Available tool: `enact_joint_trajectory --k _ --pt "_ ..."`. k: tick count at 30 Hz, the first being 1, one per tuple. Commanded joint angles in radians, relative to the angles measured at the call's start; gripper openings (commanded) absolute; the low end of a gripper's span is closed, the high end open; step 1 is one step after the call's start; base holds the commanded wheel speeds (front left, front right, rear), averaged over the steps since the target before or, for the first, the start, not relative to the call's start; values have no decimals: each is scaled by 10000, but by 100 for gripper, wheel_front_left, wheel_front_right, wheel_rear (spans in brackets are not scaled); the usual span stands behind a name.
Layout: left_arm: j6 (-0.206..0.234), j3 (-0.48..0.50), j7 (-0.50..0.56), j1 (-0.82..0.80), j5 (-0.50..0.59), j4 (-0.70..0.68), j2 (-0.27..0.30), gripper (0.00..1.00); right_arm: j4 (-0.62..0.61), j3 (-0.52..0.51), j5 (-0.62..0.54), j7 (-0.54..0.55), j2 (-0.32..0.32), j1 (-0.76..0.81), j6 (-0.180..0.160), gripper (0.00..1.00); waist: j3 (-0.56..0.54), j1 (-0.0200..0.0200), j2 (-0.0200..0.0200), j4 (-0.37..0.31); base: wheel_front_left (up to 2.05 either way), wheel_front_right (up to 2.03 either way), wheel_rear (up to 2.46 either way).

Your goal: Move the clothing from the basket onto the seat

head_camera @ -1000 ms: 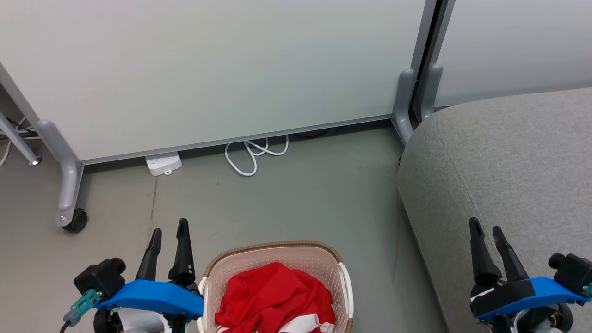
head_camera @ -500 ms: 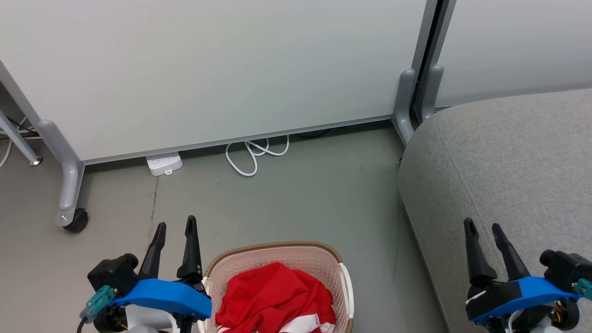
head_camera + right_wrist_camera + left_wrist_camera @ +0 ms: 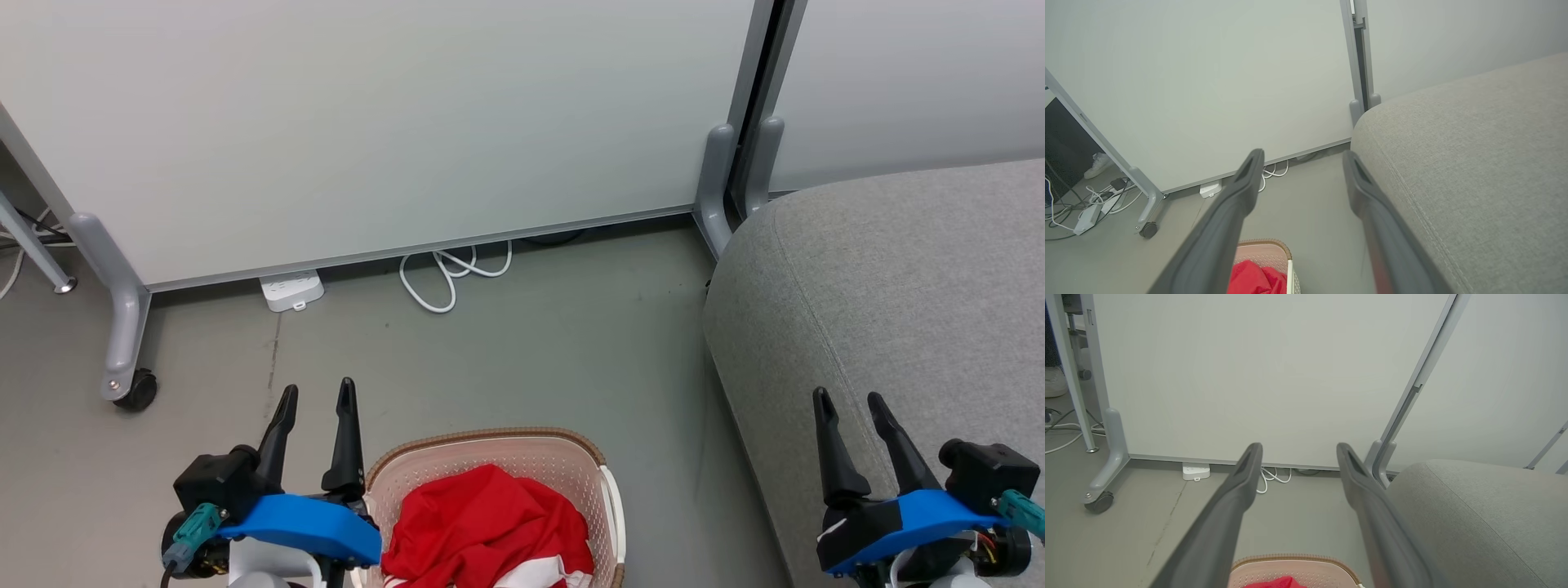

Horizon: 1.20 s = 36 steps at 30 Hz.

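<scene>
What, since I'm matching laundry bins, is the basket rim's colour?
The rim of the basket is brown and woven-looking; clearest in the head view.

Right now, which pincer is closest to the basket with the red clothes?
The left pincer: it sits right beside the rim of the basket, while the right pincer is far off by the grey seat.

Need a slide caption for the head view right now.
Open left gripper beside the basket holding red clothing; open right gripper by the grey seat.
</scene>
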Motion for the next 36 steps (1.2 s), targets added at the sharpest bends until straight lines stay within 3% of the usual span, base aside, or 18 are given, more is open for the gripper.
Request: enact_joint_trajectory --k 1,30,36 --pt "28 -29 -79 -194 230 -45 3 100 -65 -1 -208 -82 -83 -117 21 100 2 0 0 3 0 0 0" --pt "185 -314 -636 -234 2045 142 -3 100 46 41 -2200 -500 -101 -94 25 100 -36 0 0 61 0 0 0" --pt "226 -276 -652 -206 1999 168 -3 100 45 71 -2209 -521 -99 -76 18 100 -36 0 0 59 0 0 0"
